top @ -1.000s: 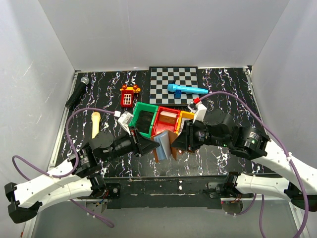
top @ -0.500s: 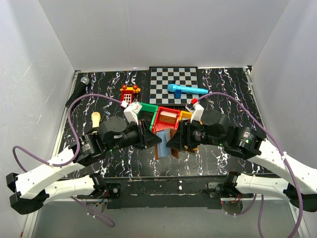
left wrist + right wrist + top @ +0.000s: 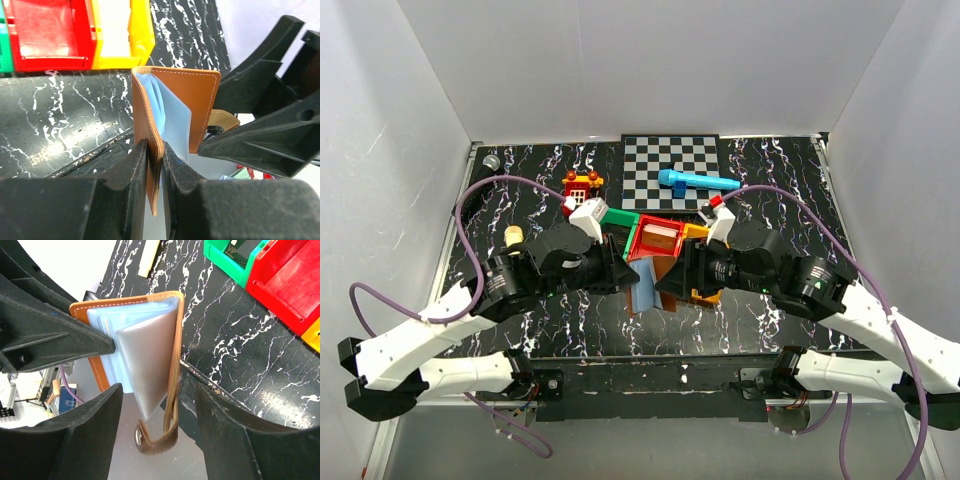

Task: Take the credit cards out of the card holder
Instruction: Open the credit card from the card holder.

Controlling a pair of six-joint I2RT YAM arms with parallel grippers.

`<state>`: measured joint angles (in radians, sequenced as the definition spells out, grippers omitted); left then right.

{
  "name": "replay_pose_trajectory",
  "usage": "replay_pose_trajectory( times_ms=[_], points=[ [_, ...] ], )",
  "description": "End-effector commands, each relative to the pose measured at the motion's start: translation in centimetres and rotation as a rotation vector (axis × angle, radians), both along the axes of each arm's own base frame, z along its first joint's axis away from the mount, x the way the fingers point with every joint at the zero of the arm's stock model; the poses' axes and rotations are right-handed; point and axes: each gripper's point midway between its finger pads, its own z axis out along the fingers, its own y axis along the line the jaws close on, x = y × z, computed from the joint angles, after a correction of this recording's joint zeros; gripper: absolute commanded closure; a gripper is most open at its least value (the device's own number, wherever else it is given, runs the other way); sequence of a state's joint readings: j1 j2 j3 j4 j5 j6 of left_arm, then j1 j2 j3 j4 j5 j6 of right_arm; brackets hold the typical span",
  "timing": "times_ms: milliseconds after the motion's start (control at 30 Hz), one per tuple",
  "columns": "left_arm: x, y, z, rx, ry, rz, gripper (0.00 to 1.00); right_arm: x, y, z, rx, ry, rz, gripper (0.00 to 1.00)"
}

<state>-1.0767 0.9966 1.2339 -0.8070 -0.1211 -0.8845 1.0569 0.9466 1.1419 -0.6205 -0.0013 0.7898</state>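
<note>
The brown card holder (image 3: 642, 297) hangs open in the air between my two grippers, above the table's front middle. My left gripper (image 3: 154, 150) is shut on one brown cover of the card holder (image 3: 200, 100); pale blue pockets fan out beside it. My right gripper (image 3: 157, 390) is open, its fingers either side of the holder's other cover (image 3: 175, 365) and a pale greyish plastic pocket page. The snap strap (image 3: 155, 440) dangles below. The cards are hidden inside the pockets.
Green bin (image 3: 612, 235), red bin (image 3: 655, 238) and orange bin (image 3: 698, 235) stand just behind the grippers. Further back are a chessboard (image 3: 670, 170) with a blue toy microphone (image 3: 695, 181), a red toy (image 3: 580, 192), and a black microphone (image 3: 490, 162) at far left.
My left arm has swung up and to the right, and the card holder now stands higher and more open between the grippers. The right arm has barely moved.
</note>
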Motion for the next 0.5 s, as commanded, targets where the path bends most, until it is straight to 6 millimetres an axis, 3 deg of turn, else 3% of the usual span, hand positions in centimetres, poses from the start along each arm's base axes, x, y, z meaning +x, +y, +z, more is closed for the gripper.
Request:
replay_pose_trajectory(
  times_ms=[0,100,300,400,467],
  points=[
    [0.5,1.3,0.5,0.043,-0.008,0.059,1.00,0.7,0.2,1.6,0.065,-0.052,-0.014,0.31],
    [0.6,1.1,0.6,0.044,-0.004,0.063,1.00,0.0,1.4,1.1,0.056,-0.010,0.050,0.30],
    [0.7,0.9,0.9,0.040,-0.004,0.064,1.00,0.3,2.2,-0.9,0.003,0.040,0.049,0.32],
    [0.7,0.9,0.8,0.039,-0.002,0.064,1.00,0.7,2.0,-1.8,-0.032,0.047,0.020,0.40],
    [0.6,0.9,1.0,0.027,-0.003,0.062,1.00,0.9,1.7,-2.2,-0.043,0.049,0.003,0.56]
  ],
)
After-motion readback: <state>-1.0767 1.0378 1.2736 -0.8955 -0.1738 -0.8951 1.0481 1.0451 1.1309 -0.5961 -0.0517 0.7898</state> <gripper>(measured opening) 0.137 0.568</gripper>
